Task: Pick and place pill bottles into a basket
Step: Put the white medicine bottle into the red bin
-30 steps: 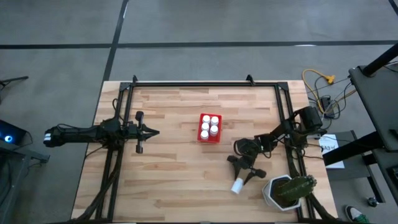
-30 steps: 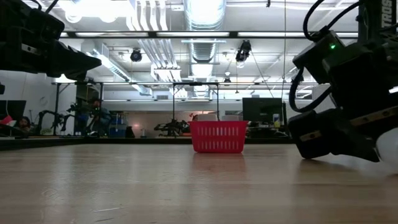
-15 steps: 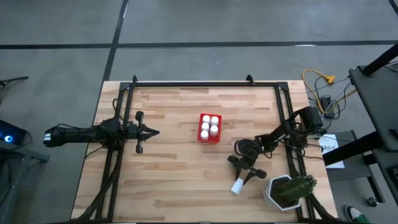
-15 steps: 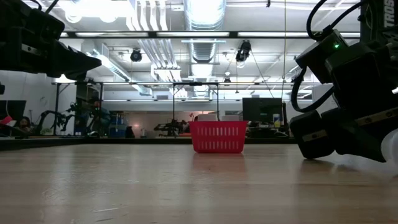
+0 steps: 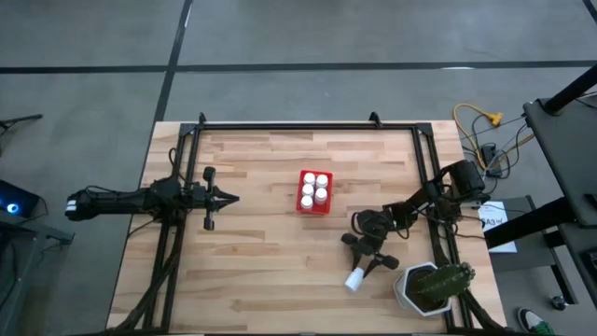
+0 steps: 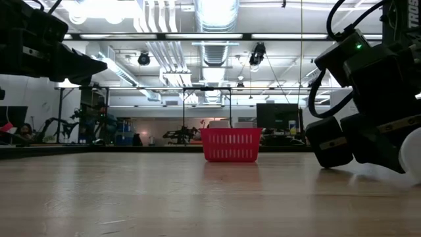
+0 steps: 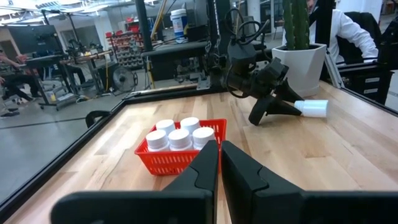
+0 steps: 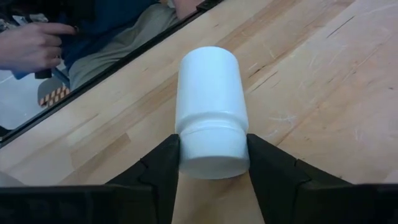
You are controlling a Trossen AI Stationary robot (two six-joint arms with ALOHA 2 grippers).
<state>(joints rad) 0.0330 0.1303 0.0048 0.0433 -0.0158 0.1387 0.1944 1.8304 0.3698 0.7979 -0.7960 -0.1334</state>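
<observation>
A white pill bottle (image 5: 355, 278) lies on its side on the wooden table near the right front; it also shows in the right wrist view (image 8: 208, 106). My right gripper (image 5: 366, 266) is low over the table, with its fingers on either side of the bottle's cap end. The red basket (image 5: 313, 207) stands at the table's middle with several white bottles (image 7: 179, 135) upright in it. My left gripper (image 5: 227, 197) is shut and empty at the left, level with the basket. My right gripper pinches the bottle's cap end (image 8: 212, 152) between its two fingers (image 8: 163, 163), one on each side. The fingers come nearly level from the table's far right and point along the bottle. The bottle lies on its side on the table.
A white pot with a green cactus (image 5: 431, 287) stands close to the right of the lying bottle, at the table's right front corner. Black frame rails (image 5: 308, 126) run along the table's far, left and right sides. A seated person (image 8: 74, 37) shows beyond the near edge.
My right gripper has shifted a little around the lying bottle, and in the low view its body has tipped slightly up. The bottle's white end shows more there than before. The bottle stays on the table.
</observation>
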